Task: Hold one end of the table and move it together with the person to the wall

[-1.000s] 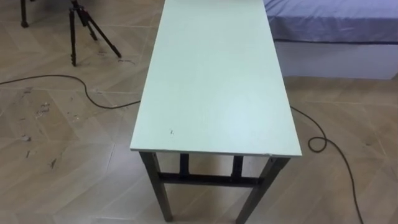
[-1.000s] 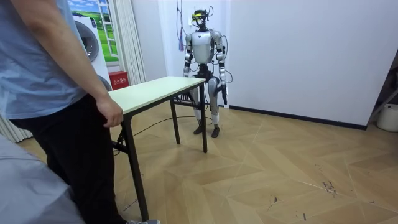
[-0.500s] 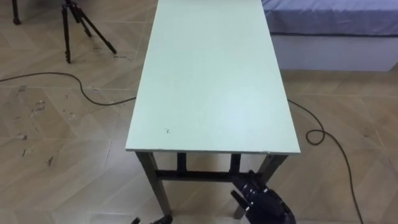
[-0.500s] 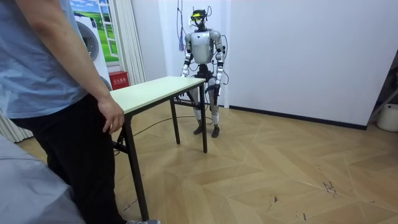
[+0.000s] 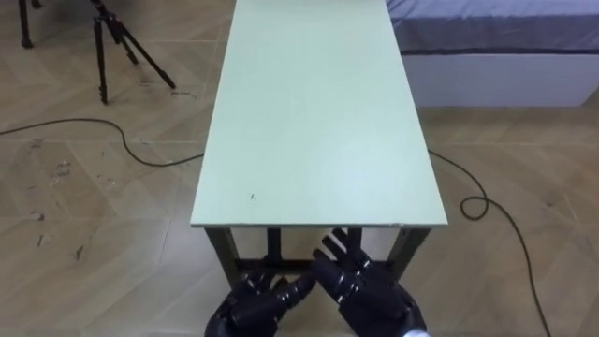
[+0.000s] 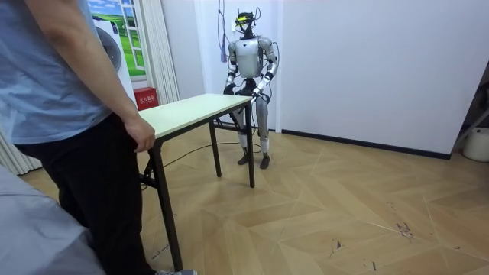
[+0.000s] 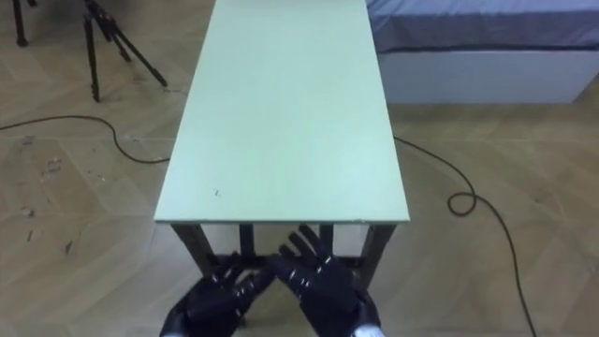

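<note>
I see L hand + R hand side by side, just under tabletop near edge, fingers spread straight, nothing held. Count: 2 hands, 1 tabletop, betw. robot & person; person's hand at far edge.

the table had a pale green top on dark legs, and the left hand and the right hand were black. the floor was light brown wood in a chevron pattern, the tripod black, the bed greyish blue over a white base. the person wore a light blue shirt and black trousers, and the wall was white.
</note>
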Tool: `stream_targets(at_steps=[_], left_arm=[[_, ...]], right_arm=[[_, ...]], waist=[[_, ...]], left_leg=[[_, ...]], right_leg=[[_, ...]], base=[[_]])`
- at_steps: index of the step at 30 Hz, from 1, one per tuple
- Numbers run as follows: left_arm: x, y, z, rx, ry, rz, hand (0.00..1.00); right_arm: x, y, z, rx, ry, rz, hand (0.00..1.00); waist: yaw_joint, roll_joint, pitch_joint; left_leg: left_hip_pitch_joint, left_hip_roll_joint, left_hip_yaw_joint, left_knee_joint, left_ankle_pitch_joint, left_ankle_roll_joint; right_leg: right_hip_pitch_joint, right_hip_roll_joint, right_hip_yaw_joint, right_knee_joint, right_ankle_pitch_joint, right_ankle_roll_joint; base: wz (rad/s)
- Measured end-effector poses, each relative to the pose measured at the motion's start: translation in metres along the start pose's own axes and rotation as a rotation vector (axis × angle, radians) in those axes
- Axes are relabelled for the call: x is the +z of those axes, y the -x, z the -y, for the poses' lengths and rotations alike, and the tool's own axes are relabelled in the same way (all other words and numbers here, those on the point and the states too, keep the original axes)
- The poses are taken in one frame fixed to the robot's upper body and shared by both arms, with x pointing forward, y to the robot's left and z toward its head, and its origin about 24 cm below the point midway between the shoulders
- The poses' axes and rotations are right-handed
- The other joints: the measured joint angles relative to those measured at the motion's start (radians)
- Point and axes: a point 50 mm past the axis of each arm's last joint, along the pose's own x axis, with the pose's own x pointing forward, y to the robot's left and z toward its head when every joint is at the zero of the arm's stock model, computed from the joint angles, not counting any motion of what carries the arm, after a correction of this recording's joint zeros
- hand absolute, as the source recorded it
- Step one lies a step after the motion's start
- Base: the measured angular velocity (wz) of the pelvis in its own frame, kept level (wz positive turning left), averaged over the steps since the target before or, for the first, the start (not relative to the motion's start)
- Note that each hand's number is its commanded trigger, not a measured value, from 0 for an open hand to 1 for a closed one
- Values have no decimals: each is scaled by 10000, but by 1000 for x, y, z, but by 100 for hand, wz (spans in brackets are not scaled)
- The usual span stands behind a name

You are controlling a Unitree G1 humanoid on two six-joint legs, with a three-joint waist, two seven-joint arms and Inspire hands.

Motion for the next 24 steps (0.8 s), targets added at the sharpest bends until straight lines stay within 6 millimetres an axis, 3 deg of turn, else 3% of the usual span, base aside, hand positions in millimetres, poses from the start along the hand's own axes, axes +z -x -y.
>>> stream_targets(at_steps=[5, 13, 24], left_arm=[[13, -2, 12, -576, -110, 393, 0], [25, -4, 10, -685, 239, 561, 0], [39, -4, 12, -988, 1554, 843, 0]], right_arm=[[4, -1, -6, 336, 15, 48, 0], [12, -1, -4, 209, -223, 146, 0], [18, -7, -6, 63, -385, 129, 0]], waist=[[-90, -23, 14], [-82, -83, 55], [-94, 5, 58]], left_leg=[[156, 11, 0, -4, 4, -2], [153, 6, 19, -10, 2, -1], [117, 0, -18, 18, 4, 1]], right_leg=[[28, -5, 80, 93, -1, 1], [-11, -4, 74, 145, -1, 1], [-42, -6, 75, 170, 0, -1]], base=[[-7], [0], [0]])
